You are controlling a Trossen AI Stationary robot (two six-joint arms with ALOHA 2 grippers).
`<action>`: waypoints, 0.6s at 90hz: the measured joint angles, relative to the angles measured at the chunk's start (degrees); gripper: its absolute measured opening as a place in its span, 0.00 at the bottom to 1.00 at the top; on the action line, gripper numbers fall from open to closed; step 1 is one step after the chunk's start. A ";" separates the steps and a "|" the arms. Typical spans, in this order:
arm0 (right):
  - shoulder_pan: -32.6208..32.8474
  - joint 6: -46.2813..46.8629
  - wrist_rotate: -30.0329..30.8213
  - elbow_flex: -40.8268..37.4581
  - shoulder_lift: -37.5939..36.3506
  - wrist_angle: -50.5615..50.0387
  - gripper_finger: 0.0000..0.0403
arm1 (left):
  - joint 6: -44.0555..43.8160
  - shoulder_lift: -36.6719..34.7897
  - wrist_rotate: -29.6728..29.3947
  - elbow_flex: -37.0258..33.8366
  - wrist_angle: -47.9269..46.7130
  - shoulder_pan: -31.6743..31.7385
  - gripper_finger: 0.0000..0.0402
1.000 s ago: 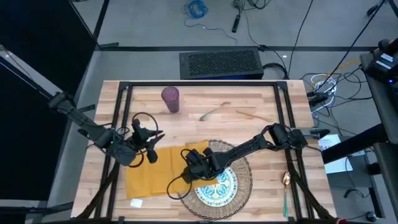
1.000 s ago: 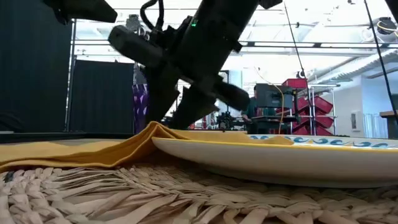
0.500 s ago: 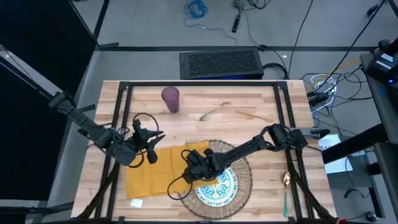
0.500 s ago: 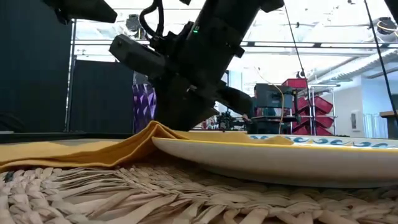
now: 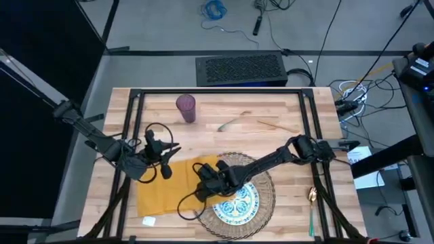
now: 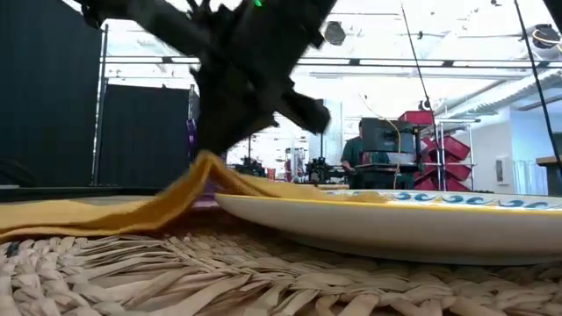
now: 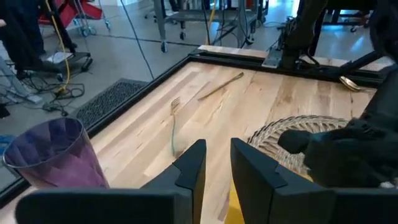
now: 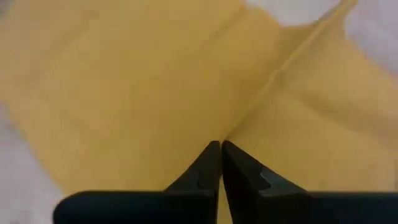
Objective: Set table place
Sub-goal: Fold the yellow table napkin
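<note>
Beside plate (image 5: 234,203), right tool (image 5: 201,174) pinches napkin (image 5: 163,190); fold raised.

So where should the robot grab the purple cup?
Probably around the middle of its side, coming in level from the open table in front. The purple cup stands upright and alone near the table's far edge, wider at the rim, so a sideways squeeze by the left hand should hold.

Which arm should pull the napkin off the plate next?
Right. Its jaws already pinch the yellow napkin beside the plate; the left gripper hangs apart.
</note>
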 joint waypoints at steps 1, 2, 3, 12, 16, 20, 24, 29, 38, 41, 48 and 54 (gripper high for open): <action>-0.02 -0.22 0.08 0.27 0.00 0.08 0.00 | 0.01 0.00 0.00 0.10 0.01 0.00 0.15; -0.06 -0.41 0.14 0.51 0.00 0.20 0.00 | 0.01 0.00 0.00 0.22 0.02 0.00 0.15; -0.13 -0.62 0.14 0.71 -0.03 0.40 0.00 | 0.01 0.00 0.00 0.37 -0.01 -0.01 0.15; -0.63 -2.21 0.09 1.35 -0.11 2.66 0.00 | 0.45 -0.02 0.00 1.38 -0.02 -0.51 0.15; -0.80 -2.69 -0.07 1.29 -0.11 3.83 0.00 | 0.87 -0.02 0.00 1.74 -0.04 -0.95 0.15; -1.05 -3.06 -0.24 1.29 -0.11 4.94 0.00 | 1.57 -0.02 0.00 2.08 -0.03 -1.40 0.15; -1.18 -3.21 -0.39 1.31 -0.11 5.77 0.00 | 1.78 -0.02 -0.02 2.37 -0.01 -1.76 0.15; -1.45 -3.41 -0.59 1.31 -0.11 6.18 0.00 | 1.92 -0.02 -0.34 2.56 -0.04 -2.18 0.15; -1.65 -4.63 -0.92 1.29 -0.07 9.56 0.00 | 1.97 -0.05 -1.37 2.66 -0.17 -2.53 0.15; -1.80 -5.23 -1.03 1.29 -0.07 10.79 0.00 | 1.99 -0.26 -1.49 2.66 -0.23 -2.66 0.15; -2.03 -6.08 -1.37 1.31 0.24 12.85 0.00 | 1.97 -0.78 -1.61 2.66 -0.19 -2.79 0.15; -2.34 -6.60 -2.39 1.29 0.74 14.31 0.00 | 1.97 -1.23 -1.66 2.68 -0.20 -2.80 0.15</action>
